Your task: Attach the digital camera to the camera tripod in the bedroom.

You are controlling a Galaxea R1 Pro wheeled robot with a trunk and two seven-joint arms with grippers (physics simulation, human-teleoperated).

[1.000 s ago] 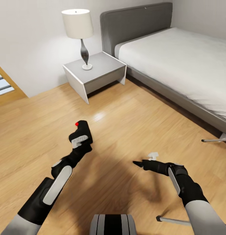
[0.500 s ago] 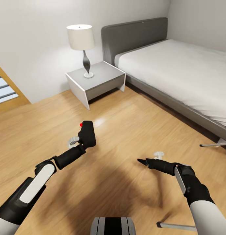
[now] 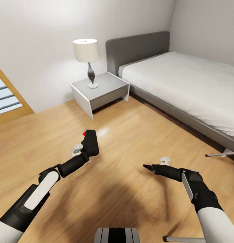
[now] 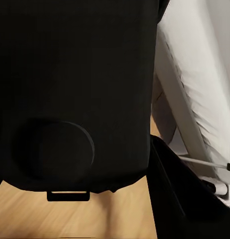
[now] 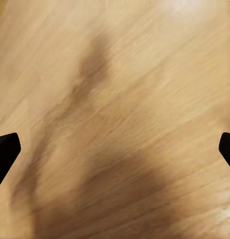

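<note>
The black digital camera (image 3: 90,143), red button on top, is held above the wood floor by my left gripper (image 3: 84,151), which is shut on it. In the left wrist view the camera's dark body (image 4: 70,89) sits right in front of the lens. My right gripper (image 3: 146,166) hovers over the floor to the right, open and with nothing in it; its fingertips (image 5: 5,152) stand far apart in the right wrist view. Of the camera tripod, one silver leg (image 3: 220,154) lies at the right by the bed's foot and another (image 3: 181,239) at the bottom edge; its head is out of view.
A grey bed (image 3: 184,77) with a white mattress runs along the right. A grey nightstand (image 3: 100,90) carrying a white-shaded lamp (image 3: 86,54) stands against the far wall. A wood-framed opening (image 3: 8,98) is at the left. Bare plank floor (image 3: 137,135) lies ahead.
The whole view has tilted upward, so the camera moved. My left arm has shifted out to the left and turned at the wrist, with the digital camera still in its grip. The right gripper has stayed about where it was.
</note>
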